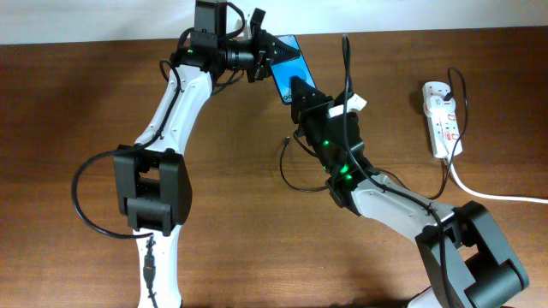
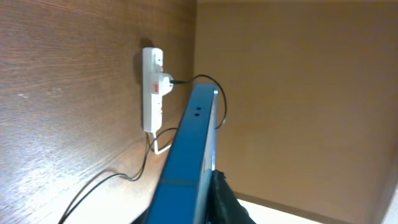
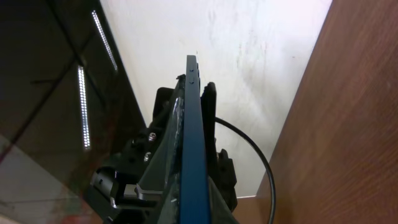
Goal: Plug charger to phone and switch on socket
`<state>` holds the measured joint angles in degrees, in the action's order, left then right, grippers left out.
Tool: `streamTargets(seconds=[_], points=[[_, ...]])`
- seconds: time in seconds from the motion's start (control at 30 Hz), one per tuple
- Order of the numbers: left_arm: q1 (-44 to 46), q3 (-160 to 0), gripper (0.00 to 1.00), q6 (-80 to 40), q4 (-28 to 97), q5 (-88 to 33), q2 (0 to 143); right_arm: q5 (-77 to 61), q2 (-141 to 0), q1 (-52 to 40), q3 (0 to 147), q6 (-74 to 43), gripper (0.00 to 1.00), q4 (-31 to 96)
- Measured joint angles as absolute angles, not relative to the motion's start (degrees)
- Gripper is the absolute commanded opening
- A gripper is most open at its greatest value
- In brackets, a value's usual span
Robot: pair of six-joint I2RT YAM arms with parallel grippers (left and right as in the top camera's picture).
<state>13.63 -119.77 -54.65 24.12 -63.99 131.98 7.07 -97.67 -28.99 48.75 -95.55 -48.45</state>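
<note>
The phone (image 1: 288, 64), with a blue screen, is held above the table's far edge between both grippers. My left gripper (image 1: 272, 53) is shut on its upper end; the left wrist view shows the phone's blue edge (image 2: 194, 143) against a black finger. My right gripper (image 1: 298, 88) is closed on its lower end, and the phone's edge (image 3: 193, 143) runs down between the fingers. The white socket (image 1: 440, 115) lies at the right, also in the left wrist view (image 2: 152, 87), with the charger's white plug (image 2: 165, 81) in it. The charger cable (image 1: 287, 167) loops on the table beside my right arm, its end loose.
The socket's thick white cord (image 1: 497, 195) runs off the right edge. A black cable (image 1: 345, 60) rises behind my right wrist. The table's far edge meets a white wall (image 1: 86, 17). My left arm's base (image 1: 152, 192) stands front left.
</note>
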Motion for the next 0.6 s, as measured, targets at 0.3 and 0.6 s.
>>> streamTargets(seconds=[0.3,0.6], points=[[14.5,-119.8,0.00,-56.6,24.6,-62.9,132.0,4.4,-97.7,-29.8,49.0,-92.0,0.23,-48.2],[13.5,-119.8,0.00,-55.7,25.8,-63.0,132.0,-3.1,-97.7,-24.8,49.3,-81.1,0.39,-47.0]])
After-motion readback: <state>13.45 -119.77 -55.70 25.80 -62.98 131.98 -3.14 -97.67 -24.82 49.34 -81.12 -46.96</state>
